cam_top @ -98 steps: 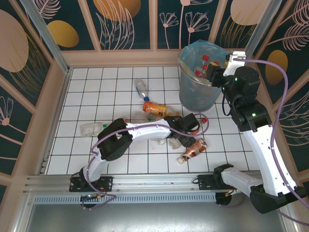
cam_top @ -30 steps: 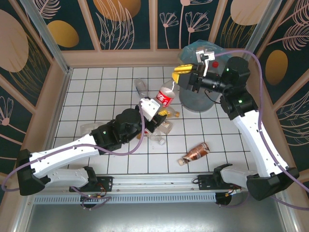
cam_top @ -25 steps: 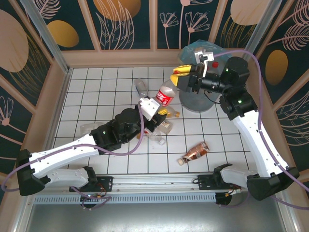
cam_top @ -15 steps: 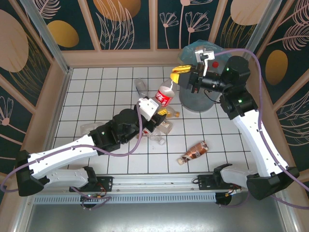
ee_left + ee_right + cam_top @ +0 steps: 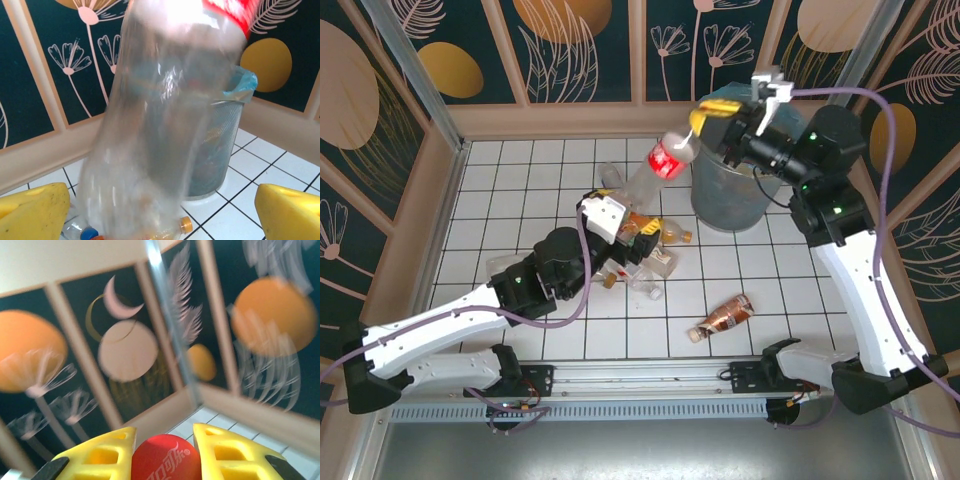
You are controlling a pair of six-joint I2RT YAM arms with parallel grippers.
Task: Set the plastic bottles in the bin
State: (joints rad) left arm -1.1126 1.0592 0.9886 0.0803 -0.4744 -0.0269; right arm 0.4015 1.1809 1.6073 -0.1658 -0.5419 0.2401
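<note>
White tiles cover the bench (image 5: 520, 180), fenced by dark flower-painted panels (image 5: 600, 70), and the grey mesh bin (image 5: 725, 200) with its blue liner stands on it. The handover beside the bin is now finished. Half a second earlier the red-label bottle (image 5: 665, 162) is pinned at both ends just left of the bin, base in the left pincer (image 5: 161, 210) and cap in the right pincer (image 5: 164, 452). Now the left pincer is spread wide, its yellow fingertips (image 5: 32, 210) well apart on either side of the bottle's blurred body and not touching it, and that arm sits farther from the bin than before. The right pincer is clamped on the red cap alone and is higher, close above the bin's left rim. The bottle hangs from it on a slant, its base trailing away to the left of the bin, so it is not yet over the opening.

For the task this means that one bottle is a short swing from done: the right arm has to carry it over the liner and let go. With only the cap gripped, the long body may swing and clip the rim. Several other bottles (image 5: 655, 238) lie on the tiles left of the bin, and a brown-labelled bottle (image 5: 722, 313) lies on its near side, so much work remains.
</note>
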